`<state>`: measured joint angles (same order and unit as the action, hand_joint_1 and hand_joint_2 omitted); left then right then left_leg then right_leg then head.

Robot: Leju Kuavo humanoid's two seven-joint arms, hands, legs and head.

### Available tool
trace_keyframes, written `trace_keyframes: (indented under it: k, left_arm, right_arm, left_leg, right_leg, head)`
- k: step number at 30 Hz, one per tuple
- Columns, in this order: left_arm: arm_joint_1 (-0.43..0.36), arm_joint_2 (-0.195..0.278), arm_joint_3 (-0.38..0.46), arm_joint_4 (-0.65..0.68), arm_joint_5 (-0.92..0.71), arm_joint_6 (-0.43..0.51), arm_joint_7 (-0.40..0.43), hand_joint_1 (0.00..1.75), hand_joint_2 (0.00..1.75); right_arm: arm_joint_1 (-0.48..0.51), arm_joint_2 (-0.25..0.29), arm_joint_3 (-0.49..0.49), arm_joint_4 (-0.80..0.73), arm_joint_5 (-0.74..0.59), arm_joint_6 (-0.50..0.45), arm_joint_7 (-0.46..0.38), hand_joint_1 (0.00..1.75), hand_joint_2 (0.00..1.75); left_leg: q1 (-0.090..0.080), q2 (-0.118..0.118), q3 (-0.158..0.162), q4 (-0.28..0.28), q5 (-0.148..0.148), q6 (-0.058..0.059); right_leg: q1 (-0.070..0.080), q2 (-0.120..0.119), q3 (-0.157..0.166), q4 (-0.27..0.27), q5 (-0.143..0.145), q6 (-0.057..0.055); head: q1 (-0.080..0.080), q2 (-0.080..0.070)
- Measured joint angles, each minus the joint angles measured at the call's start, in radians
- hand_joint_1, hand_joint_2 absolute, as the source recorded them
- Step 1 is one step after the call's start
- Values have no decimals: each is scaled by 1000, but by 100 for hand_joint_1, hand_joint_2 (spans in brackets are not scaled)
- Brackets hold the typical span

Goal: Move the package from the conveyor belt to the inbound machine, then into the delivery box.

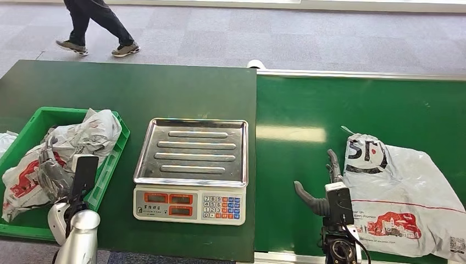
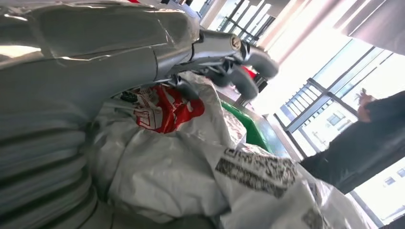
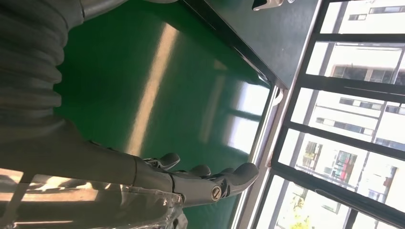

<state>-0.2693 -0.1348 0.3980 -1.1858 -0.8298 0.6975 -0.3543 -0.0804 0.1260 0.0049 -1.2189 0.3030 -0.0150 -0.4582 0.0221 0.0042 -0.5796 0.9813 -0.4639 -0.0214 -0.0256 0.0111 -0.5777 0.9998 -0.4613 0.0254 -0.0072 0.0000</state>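
Right hand (image 1: pixel 324 184) open beside the package (image 1: pixel 404 192) on the conveyor belt (image 1: pixel 329 110).

The white plastic package with red and black print lies flat on the green belt, at its near right part, and the right hand sits just at the package's left edge, fingers spread wide and straight, thumb out to the side, holding nothing. The left hand (image 1: pixel 55 179) is down in the green box (image 1: pixel 118 140) on the dark worktop (image 1: pixel 137 88), among the crumpled grey and white bags (image 1: pixel 82 137) lying there; its fingers rest against a bag, but whether they grip it I cannot tell. The scale (image 1: pixel 191 170), with its bare steel tray, stands between the box and the belt. A person (image 1: pixel 96 25) walks on the floor beyond the worktop.
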Motion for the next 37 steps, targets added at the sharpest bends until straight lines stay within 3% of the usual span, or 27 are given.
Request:
trace_keyframes:
  k: [9, 13, 15, 17, 23, 37]
  left_arm:
    - [-9, 10, -3, 25, 1, 1, -12, 0, 175]
    - [-10, -9, 33, 7, 67, 1, -184, 0, 175]
    - [-3, -29, 54, -43, 139, 1, -285, 0, 175]
    - [14, -47, 53, -130, 207, 1, -330, 0, 175]
    - [44, -75, 19, -329, 245, 1, -345, 0, 175]
    - [96, -94, -100, -534, 341, 1, -345, 0, 175]
  right_arm:
    - [0, 0, -4, 0, 3, 2, 1, 0, 175]
    - [1, 0, -5, 0, 3, 6, 1, 0, 175]
    - [1, 0, -5, 0, 2, 9, 0, 0, 175]
    - [0, 0, -4, 0, 0, 10, -3, 0, 175]
    - [-3, 1, -2, 0, -7, 10, -12, 0, 175]
    - [-25, 1, 0, 8, -22, 7, -29, 0, 175]
  left_leg:
    - [0, 0, 0, 0, 0, 0]
    - [0, 0, 0, 0, 0, 0]
    - [0, 0, 0, 0, 0, 0]
    - [0, 0, -1, 0, 0, 0]
    - [0, -2, -1, 0, 0, 0]
    - [0, -2, -1, 0, 0, 0]
  right_leg:
    - [0, 0, 0, 0, 0, 0]
    - [0, 0, 0, 0, 0, 0]
    - [0, 0, 0, 0, 0, 0]
    - [0, 0, 0, 0, 0, 0]
    - [0, -1, 0, 0, 0, 0]
    - [0, -1, 0, 0, 0, 0]
  head:
    - [0, 0]
    - [0, 0]
    - [0, 0]
    - [0, 0]
    - [0, 0]
    - [0, 0]
